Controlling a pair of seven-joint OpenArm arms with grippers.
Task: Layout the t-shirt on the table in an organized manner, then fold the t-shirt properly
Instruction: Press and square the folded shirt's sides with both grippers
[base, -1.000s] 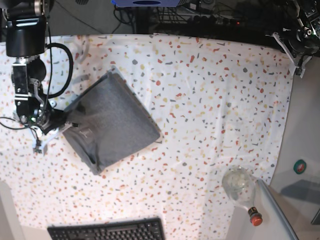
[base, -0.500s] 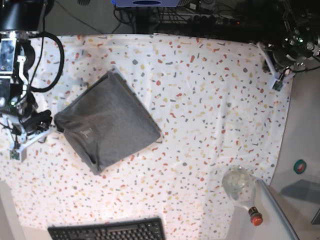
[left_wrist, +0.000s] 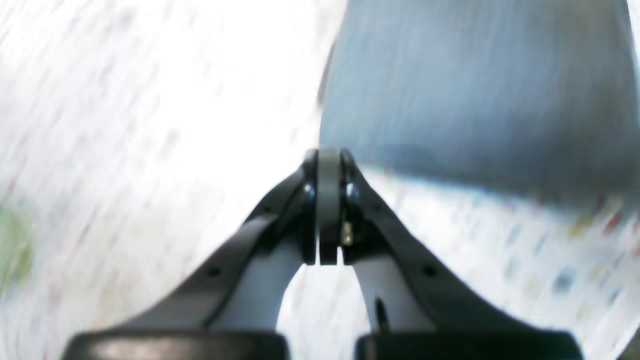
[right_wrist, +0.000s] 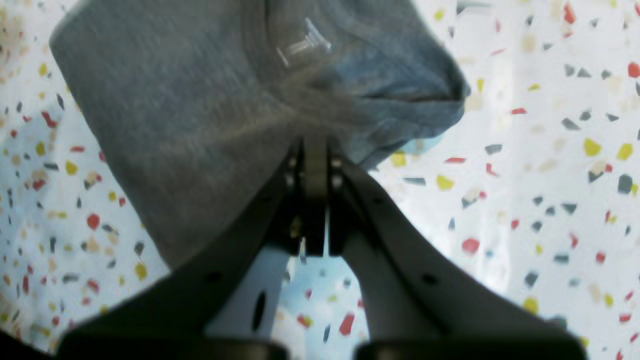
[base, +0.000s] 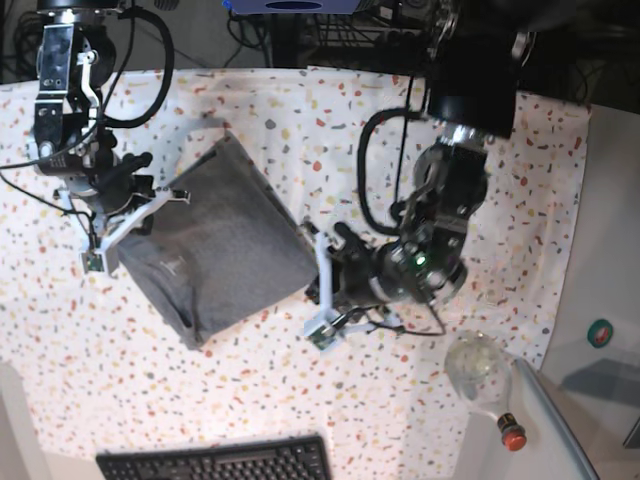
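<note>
The grey t-shirt (base: 225, 235) lies folded into a tilted rectangle on the left half of the speckled table (base: 300, 110). My right gripper (base: 155, 205) is at the shirt's left edge. In the right wrist view its jaws (right_wrist: 315, 150) are pressed together and the t-shirt (right_wrist: 175, 100) lies below the tips. The pale tag mark (right_wrist: 305, 42) shows just beyond them. My left gripper (base: 325, 268) reaches in from the right, at the shirt's right corner. The left wrist view is blurred and shows the left gripper (left_wrist: 327, 157) shut, with the t-shirt (left_wrist: 475, 90) just past the tips.
A black keyboard (base: 215, 462) sits at the front edge. A clear bottle (base: 480, 372) with a red cap (base: 512, 437) lies at the front right. A plain grey side surface (base: 605, 230) borders the table on the right. Cables and dark equipment line the back.
The left arm swung in from the back right corner to the shirt's right corner. The right gripper pulled away to the left, then came back to the shirt's left edge and shut.
</note>
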